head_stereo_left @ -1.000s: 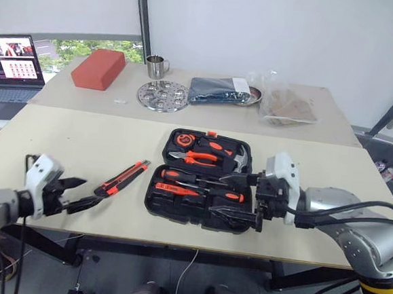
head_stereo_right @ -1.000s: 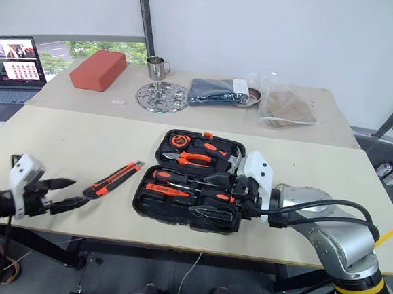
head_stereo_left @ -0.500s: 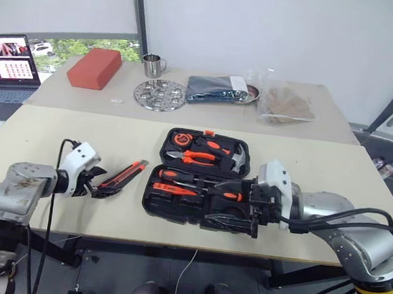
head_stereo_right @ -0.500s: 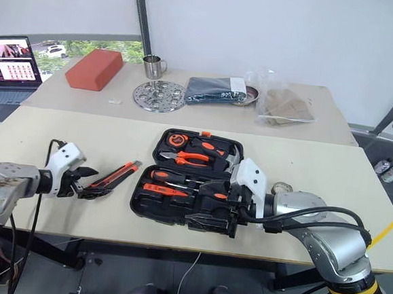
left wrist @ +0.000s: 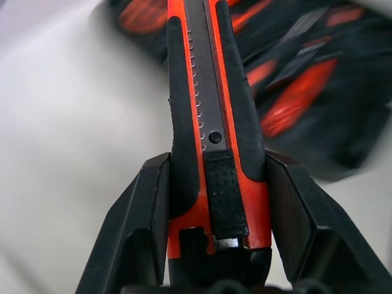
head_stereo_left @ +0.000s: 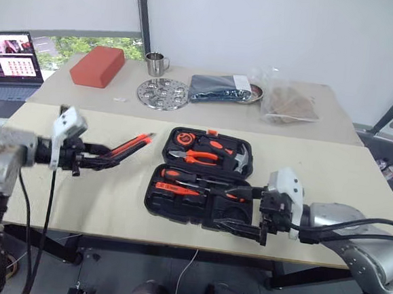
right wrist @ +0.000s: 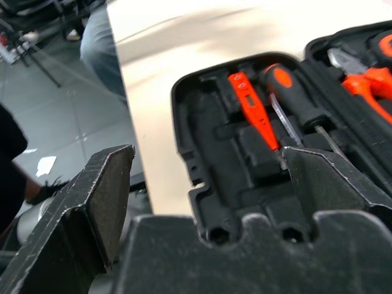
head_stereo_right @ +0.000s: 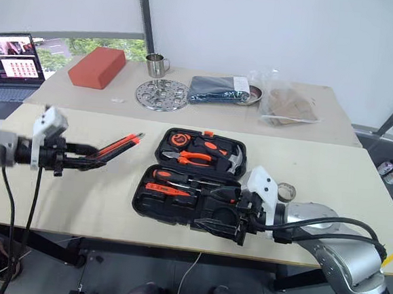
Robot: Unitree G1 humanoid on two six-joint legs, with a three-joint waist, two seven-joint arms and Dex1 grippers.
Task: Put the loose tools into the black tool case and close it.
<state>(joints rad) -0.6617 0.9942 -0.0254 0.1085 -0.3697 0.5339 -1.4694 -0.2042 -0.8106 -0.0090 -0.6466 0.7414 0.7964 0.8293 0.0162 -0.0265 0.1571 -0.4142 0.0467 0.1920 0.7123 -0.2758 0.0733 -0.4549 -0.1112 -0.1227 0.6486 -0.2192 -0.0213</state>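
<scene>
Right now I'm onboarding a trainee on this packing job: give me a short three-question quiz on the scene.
1. True or false: the left claw grips the utility knife.
2. The black tool case is: A open, B closed.
3. What does the right claw hold?

Key: 1 true. 2 A. 3 Nothing; it stands open at the case's near right corner.

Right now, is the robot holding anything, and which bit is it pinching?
The left gripper pinches the utility knife at its back end. The right gripper holds nothing.
</scene>
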